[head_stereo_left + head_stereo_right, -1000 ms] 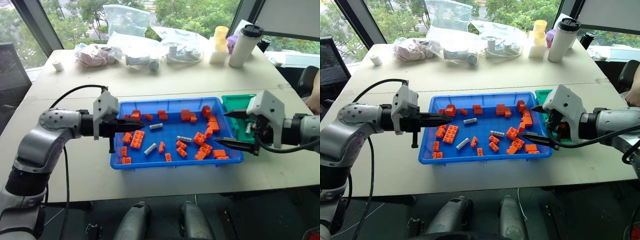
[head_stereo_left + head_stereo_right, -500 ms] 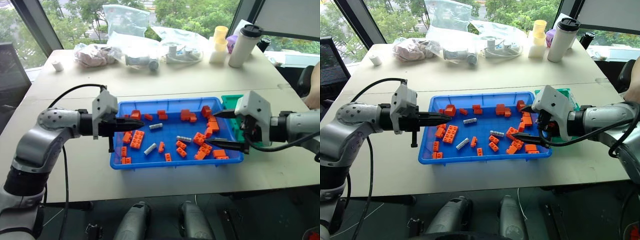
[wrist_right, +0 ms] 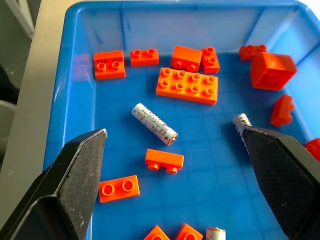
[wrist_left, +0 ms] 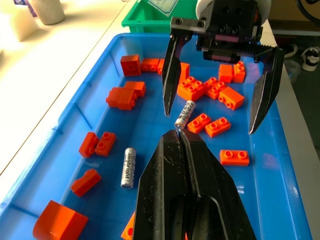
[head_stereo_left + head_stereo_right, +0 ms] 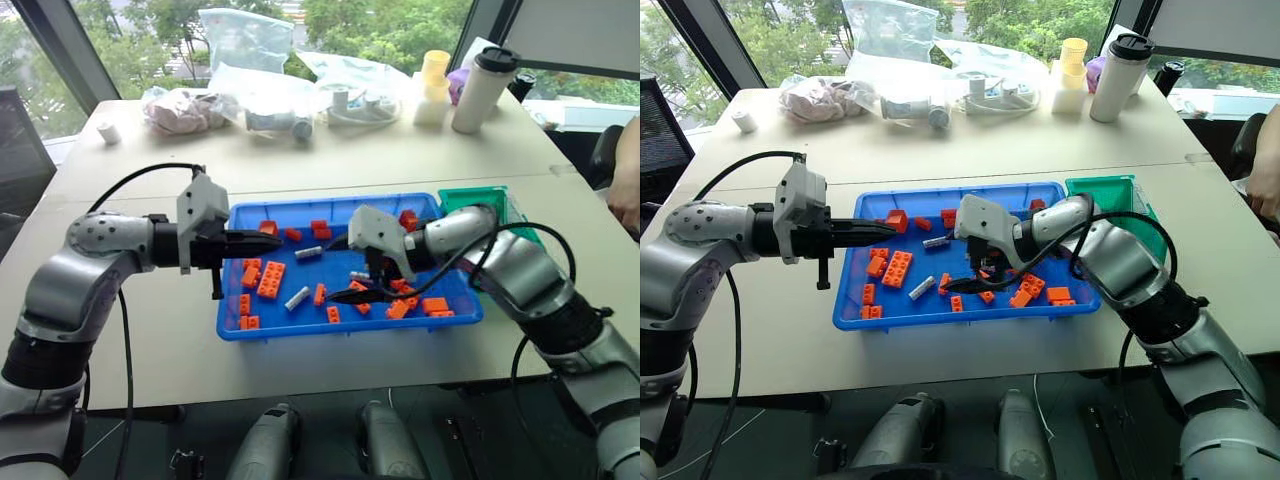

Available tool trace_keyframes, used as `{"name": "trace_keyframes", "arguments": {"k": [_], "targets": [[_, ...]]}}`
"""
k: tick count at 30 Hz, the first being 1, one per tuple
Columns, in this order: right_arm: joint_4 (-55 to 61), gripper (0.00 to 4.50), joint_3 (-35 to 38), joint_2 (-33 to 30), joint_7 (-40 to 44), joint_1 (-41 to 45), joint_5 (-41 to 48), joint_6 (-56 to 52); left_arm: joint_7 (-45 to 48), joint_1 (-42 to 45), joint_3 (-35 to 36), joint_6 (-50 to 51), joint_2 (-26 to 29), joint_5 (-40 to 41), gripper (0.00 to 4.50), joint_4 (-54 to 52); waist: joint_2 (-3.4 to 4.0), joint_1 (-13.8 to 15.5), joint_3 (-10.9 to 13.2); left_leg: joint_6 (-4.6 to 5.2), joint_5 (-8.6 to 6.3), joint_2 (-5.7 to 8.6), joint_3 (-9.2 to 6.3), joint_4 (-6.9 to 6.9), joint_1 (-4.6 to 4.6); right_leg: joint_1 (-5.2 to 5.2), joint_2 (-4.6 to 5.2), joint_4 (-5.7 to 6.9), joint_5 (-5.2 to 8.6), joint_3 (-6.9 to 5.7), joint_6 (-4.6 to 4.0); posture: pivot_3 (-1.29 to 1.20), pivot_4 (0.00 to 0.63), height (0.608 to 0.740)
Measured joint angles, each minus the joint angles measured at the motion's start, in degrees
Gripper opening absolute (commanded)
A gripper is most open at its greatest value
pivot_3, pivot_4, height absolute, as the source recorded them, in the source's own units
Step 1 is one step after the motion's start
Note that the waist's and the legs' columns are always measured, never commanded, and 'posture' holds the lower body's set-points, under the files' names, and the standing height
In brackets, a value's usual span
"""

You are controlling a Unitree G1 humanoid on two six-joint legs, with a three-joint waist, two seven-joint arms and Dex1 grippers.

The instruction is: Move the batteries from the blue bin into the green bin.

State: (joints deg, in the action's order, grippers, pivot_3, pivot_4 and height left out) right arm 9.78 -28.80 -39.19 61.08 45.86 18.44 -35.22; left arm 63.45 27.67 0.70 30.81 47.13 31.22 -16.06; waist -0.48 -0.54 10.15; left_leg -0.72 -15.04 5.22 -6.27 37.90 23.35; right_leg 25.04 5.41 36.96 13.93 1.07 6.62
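A second earlier my right gripper [image 5: 341, 270] had hung over the right end of the shallow bright blue plastic bin [image 5: 262, 330]; now it had swung to the bin's middle, jaws spread wide and empty. My left gripper [image 5: 268, 239] had stayed over the bin's left end, fingers pressed together on nothing. Three silver-grey cylindrical batteries [image 3: 154, 124] lay unmoved on the blue floor among orange plastic toy bricks [image 5: 272, 279] (one battery between my right fingers [image 3: 75, 177]). The small deep teal-green plastic bin [image 5: 478, 198] touched the blue bin's far right corner.
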Motion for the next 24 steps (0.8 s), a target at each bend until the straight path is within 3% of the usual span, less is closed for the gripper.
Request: {"name": "trace_keyframes", "arguments": {"k": [7,15,18,22,24], "targets": [[-15.1,4.44,-8.0,8.9,6.9,4.8,-10.6,11.7,-1.2,-2.2,0.9,0.2,0.4,0.0,0.00,-2.4,0.00,-0.4,0.0,-0.22,0.12,-0.02,0.02,-0.04,0.01,0.11,-0.05,0.09,0.00,0.05,0.00,0.00,0.150,0.740],[-26.2,4.44,-9.5,16.8,9.7,6.7,-17.1,18.2,-2.2,-4.5,2.3,1.3,1.7,0.6,0.00,-4.4,0.00,-0.4,0.0,-0.25,0.13,-0.02,0.00,-0.04,0.01,0.16,-0.07,0.12,0.00,0.07,0.00,0.00,0.150,0.740],[-29.3,3.66,-9.5,18.3,10.2,6.7,-19.0,20.1,-2.4,-4.7,2.5,1.4,1.8,0.7,0.00,-4.4,0.00,-0.4,0.0,-0.26,0.14,-0.01,0.00,-0.04,0.01,0.15,-0.07,0.13,0.00,0.07,-0.01,0.00,0.150,0.740],[-31.1,1.41,-9.3,19.6,10.3,7.1,-21.4,23.5,-2.5,-4.7,2.5,1.4,1.8,0.7,0.00,-4.5,0.01,-0.5,0.0,-0.27,0.14,-0.02,0.00,-0.05,0.01,0.17,-0.08,0.16,0.00,0.06,-0.01,0.00,0.150,0.740],[-31.5,0.53,-9.1,20.0,10.3,7.1,-22.0,24.0,-2.6,-4.7,2.5,1.4,1.8,0.7,0.00,-4.6,0.01,-0.5,0.0,-0.27,0.14,-0.02,0.00,-0.05,0.00,0.16,-0.08,0.16,0.00,0.06,-0.01,0.00,0.150,0.740]]}}
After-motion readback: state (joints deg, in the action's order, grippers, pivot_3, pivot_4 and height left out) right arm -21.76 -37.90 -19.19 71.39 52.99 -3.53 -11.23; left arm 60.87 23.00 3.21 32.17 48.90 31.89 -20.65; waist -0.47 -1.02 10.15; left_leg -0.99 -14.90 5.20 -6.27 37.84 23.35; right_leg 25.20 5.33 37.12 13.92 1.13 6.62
